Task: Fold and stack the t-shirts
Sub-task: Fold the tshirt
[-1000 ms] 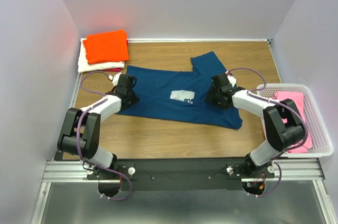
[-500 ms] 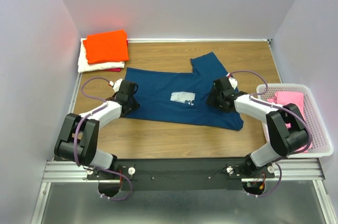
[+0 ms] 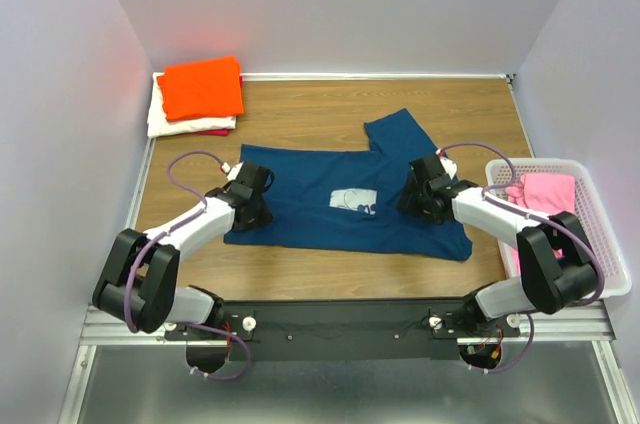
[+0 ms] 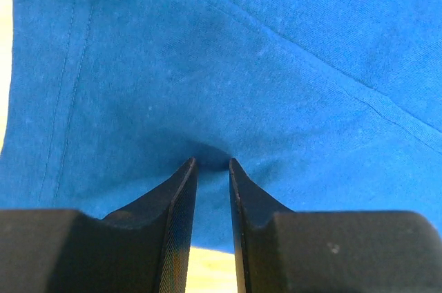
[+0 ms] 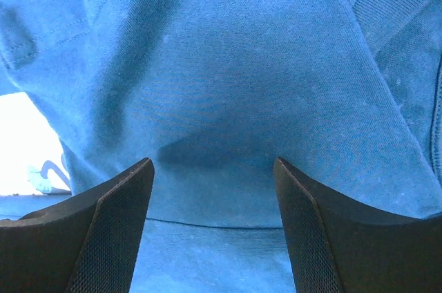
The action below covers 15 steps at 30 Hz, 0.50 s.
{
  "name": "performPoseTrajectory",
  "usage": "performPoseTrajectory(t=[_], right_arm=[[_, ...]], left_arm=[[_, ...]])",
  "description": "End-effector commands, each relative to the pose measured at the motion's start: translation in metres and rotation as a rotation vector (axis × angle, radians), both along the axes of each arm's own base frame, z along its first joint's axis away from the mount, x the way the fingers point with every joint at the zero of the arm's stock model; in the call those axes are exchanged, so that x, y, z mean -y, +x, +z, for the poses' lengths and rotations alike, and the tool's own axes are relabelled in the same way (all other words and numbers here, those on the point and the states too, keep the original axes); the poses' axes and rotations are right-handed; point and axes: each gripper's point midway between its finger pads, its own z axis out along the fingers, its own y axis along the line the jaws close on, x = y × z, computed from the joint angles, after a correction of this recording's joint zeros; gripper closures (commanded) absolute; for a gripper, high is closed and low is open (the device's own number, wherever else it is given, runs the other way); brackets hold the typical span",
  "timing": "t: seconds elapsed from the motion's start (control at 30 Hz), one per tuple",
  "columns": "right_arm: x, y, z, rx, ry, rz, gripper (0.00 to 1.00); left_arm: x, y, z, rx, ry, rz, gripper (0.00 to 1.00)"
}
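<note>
The navy blue t-shirt lies spread on the wooden table, its small white chest print facing up and one sleeve pointing to the back. My left gripper sits low on the shirt's left edge. In the left wrist view its jaws are nearly together, with the tips pressed on the blue cloth and none of it pinched. My right gripper rests on the shirt's right side. Its fingers stand wide apart over flat blue fabric and hold nothing.
A folded orange t-shirt tops a cream-white one and a red sliver at the back left corner. A white basket at the right edge holds pink t-shirts. Walls close in on three sides.
The navy shirt has slid toward the near edge and to the right, and both grippers have travelled along with it. The left jaws have narrowed slightly.
</note>
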Motion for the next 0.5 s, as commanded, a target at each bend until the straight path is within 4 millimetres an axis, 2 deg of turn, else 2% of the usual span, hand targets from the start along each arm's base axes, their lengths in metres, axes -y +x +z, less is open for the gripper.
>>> performPoseTrajectory(t=[0.0,0.03,0.07,0.1,0.13,0.23,0.27,0.3,0.33,0.37,0.4,0.43,0.47], right_arm=[[0.002,-0.003,0.012,-0.028,-0.037,0.023,0.23],[-0.004,0.015,0.031,0.024,-0.025,0.022,0.23],[-0.006,0.024,0.034,0.032,-0.035,0.035,0.23],[-0.012,0.045,0.056,0.092,-0.027,0.028,0.23],[-0.014,0.055,0.063,0.113,-0.034,0.031,0.23],[-0.020,0.083,0.072,0.142,-0.060,0.030,0.23],[-0.025,0.100,0.090,0.188,-0.059,0.035,0.23],[-0.027,0.108,0.084,0.177,-0.076,0.035,0.23],[-0.028,0.114,0.086,0.183,-0.081,0.036,0.23],[-0.029,0.129,0.097,0.213,-0.076,0.027,0.23],[-0.029,0.135,0.098,0.219,-0.082,0.033,0.23],[-0.029,0.141,0.092,0.206,-0.089,0.034,0.23],[-0.028,0.152,0.100,0.228,-0.087,0.033,0.23]], left_arm=[[-0.005,0.020,0.032,0.044,0.046,0.007,0.64],[-0.005,0.033,0.042,0.082,0.044,0.009,0.62],[-0.007,0.057,0.059,0.129,0.027,0.037,0.62],[-0.007,0.073,0.070,0.173,0.009,0.053,0.62],[-0.006,0.093,0.088,0.222,-0.009,0.073,0.62],[-0.015,0.129,0.092,0.260,-0.013,0.143,0.62],[-0.021,0.148,0.106,0.305,0.002,0.192,0.62],[-0.027,0.158,0.090,0.268,0.025,0.214,0.62],[-0.031,0.165,0.087,0.261,0.040,0.233,0.63],[-0.037,0.180,0.093,0.282,0.061,0.265,0.63],[-0.042,0.186,0.075,0.240,0.080,0.276,0.63],[-0.053,0.193,0.070,0.229,0.088,0.298,0.64],[-0.058,0.207,0.066,0.228,0.107,0.311,0.65]])
